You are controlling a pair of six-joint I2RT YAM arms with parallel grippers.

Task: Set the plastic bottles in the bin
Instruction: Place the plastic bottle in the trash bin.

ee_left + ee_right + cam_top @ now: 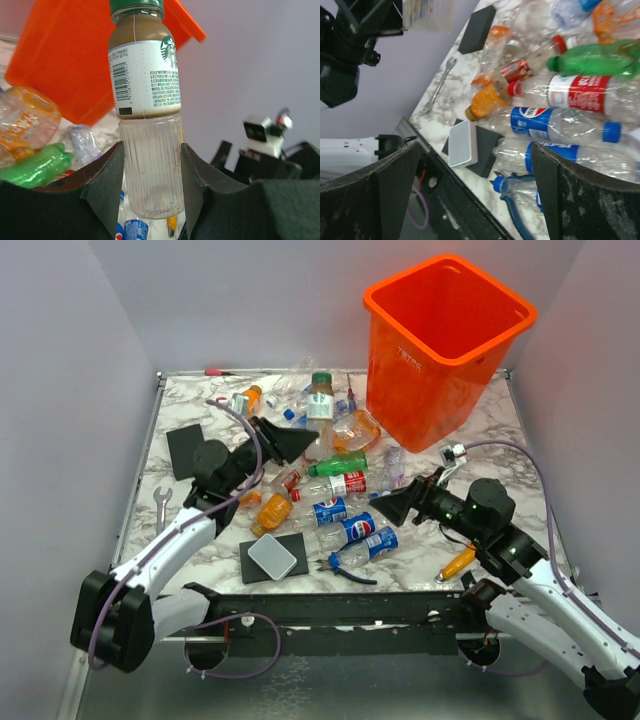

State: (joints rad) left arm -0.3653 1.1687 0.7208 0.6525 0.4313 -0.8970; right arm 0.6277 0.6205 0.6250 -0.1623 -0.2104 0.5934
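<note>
Left gripper [151, 165] is clamped on an upright coffee bottle [145, 75], projecting toward twelve o'clock; jaws of right gripper [470, 165] are spread wide over plastic bottles [555, 125].

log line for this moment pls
left claw: shut on green-capped coffee bottle, upright | right claw: open above loose bottles | bin: held bottle not yet in

About fifteen bottles [330, 512]; one bin [440, 360]
</note>
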